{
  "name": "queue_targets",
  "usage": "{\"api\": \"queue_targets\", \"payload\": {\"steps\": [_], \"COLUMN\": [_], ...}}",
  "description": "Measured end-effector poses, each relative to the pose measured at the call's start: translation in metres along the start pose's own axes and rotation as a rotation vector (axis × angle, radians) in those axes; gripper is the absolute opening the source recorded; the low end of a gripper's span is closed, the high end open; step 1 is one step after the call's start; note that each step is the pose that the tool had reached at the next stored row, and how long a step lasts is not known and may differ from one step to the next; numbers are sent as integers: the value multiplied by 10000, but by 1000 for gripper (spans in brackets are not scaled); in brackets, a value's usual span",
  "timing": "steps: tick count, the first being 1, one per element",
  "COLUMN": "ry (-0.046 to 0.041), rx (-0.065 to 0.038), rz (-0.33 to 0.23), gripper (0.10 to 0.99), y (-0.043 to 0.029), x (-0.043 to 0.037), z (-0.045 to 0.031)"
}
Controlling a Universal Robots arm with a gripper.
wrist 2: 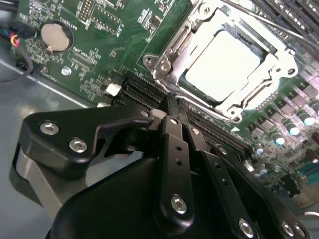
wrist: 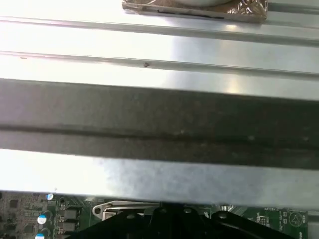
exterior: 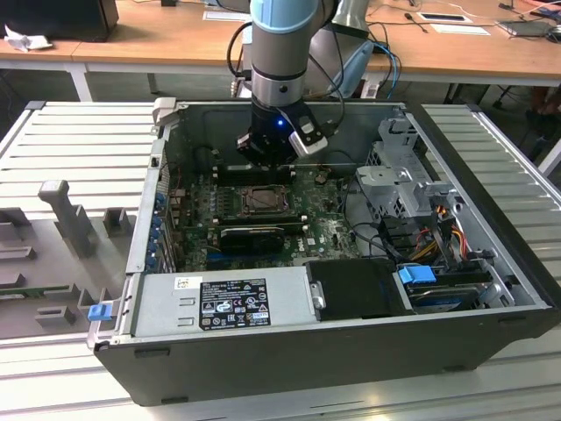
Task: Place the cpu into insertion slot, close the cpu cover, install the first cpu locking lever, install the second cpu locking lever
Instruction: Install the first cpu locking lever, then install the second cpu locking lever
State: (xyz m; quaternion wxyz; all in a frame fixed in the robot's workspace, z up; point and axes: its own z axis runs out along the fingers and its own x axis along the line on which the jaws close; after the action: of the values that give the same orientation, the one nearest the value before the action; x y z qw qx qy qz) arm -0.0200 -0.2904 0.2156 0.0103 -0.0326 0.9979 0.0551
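The cpu (wrist 2: pixel 227 59) is a pale square lying flat inside the insertion slot (exterior: pixel 261 201) on the green motherboard. The cpu cover (wrist 2: pixel 172 55), a grey metal frame, lies down around it. A thin lever rod (wrist 2: pixel 269 27) runs along the socket's far side; whether it is latched I cannot tell. My gripper (wrist 2: pixel 172 107) hovers just beside the socket over the long black slots, its black fingers (wrist 2: pixel 174 144) pressed together with nothing between them. In the exterior view the gripper (exterior: pixel 267 160) hangs inside the open case, just behind the socket.
The open computer case (exterior: pixel 289 351) holds a power supply (exterior: pixel 223 303), a drive cage (exterior: pixel 403 175) and loose cables (exterior: pixel 438 228). A coin battery (wrist 2: pixel 54 37) sits on the board. Grey fixtures (exterior: pixel 66 219) stand on the ribbed table at the exterior view's left.
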Motion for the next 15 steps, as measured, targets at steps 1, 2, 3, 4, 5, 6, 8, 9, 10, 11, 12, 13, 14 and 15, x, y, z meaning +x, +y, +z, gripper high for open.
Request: {"api": "queue_targets", "payload": {"steps": [1,2,3,4,5,6,8,9,10,11,12,13,14,15], "ry": [-3,-2,-1,-1,-1,-2,-1,-1,-1,-1,-1,-1,-1,-1], "rx": [-5,-3,-2,-2,-2,-2,-2,-2,-2,-2,-2,-1,-2,-2], "rz": [-2,-3,-2,-1,-1,0,-1,0,0,0,0,0,0,0], "gripper": [106,106,106,106,106,106,106,106,106,106,106,106,106,106], "y": [-2,-7,-12,-18,-23,-27,-61,-74,-82,-89,-95,-100,-126,-157], "x": [0,0,0,1,1,2,3,4,4,4,5,5,7,9], "z": [1,-1,-2,-2,-3,-3,-7,-8,-9,-10,-11,-11,-14,-17]}}
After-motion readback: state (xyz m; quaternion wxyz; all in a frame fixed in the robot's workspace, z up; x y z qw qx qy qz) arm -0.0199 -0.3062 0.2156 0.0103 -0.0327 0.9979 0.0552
